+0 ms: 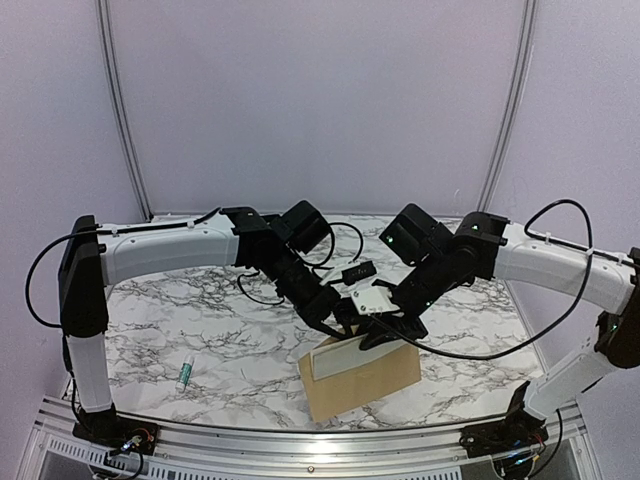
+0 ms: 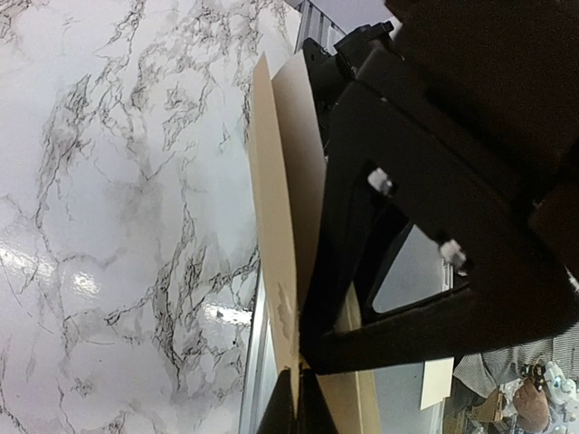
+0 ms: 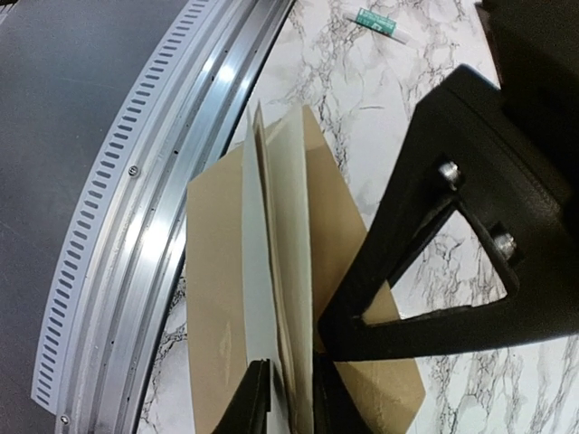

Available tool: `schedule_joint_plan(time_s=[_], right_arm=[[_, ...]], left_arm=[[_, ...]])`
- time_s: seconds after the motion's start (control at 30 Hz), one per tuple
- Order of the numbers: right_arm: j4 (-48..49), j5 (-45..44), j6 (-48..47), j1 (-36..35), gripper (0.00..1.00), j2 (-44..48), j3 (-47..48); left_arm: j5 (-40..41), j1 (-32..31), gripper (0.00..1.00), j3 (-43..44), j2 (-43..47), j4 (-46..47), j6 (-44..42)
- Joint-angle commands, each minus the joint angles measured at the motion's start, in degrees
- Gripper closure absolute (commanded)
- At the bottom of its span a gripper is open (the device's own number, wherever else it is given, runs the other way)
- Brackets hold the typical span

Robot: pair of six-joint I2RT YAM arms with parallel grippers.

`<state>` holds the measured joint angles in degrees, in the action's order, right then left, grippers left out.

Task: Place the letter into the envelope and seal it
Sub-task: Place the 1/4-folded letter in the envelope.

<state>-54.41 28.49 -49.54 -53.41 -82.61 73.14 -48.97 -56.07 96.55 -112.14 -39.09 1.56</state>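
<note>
— Pincer grip, right side?
— Part open: the right pincer (image 3: 282,398) is around the letter (image 3: 285,226), held on edge, its long axis running away from the grip.
— Where is the envelope (image 3: 213,307) laid?
— Not on the desk (image 3: 380,81): it is held up in the air. The left pincer (image 2: 297,398) is clamped on a thin sheet; which sheet cannot be told.

Both arms reach in from the outer bases, elbows high, forearms converging mid-table, wrists pitched down. L gripper (image 1: 338,322) and R gripper (image 1: 385,328) sit just beside each other, tips low. Wrist cams: the left pair of fingers is pinched tight on a thin sheet, no gap; the right pair is still part open around the letter.
</note>
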Motion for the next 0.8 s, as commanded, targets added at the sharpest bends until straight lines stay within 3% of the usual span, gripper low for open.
schedule_joint_plan(time_s=[0.0, 0.23, 0.43, 0.77], right_arm=[[1.61, -2.63, -0.09, -0.82, 0.81, 2.02, 0.02], [2.17, -3.18, 0.14, -1.89, 0.81, 2.17, -0.06], [1.52, -3.08, -0.15, -2.54, 1.0, 0.91, 0.6], [1.42, -7.86, 1.02, -2.46, 1.0, 1.13, 1.67]], left_arm=[[-1.65, 0.52, 1.0, 0.04, 0.3, 1.79, 1.48], [-2.31, 0.61, 1.0, 0.17, -0.1, 3.31, 2.79], [-2.57, 0.61, 1.0, -0.48, 0.2, 3.84, 3.43], [-2.64, 0.88, 1.0, -1.19, 0.29, 4.41, 3.6]])
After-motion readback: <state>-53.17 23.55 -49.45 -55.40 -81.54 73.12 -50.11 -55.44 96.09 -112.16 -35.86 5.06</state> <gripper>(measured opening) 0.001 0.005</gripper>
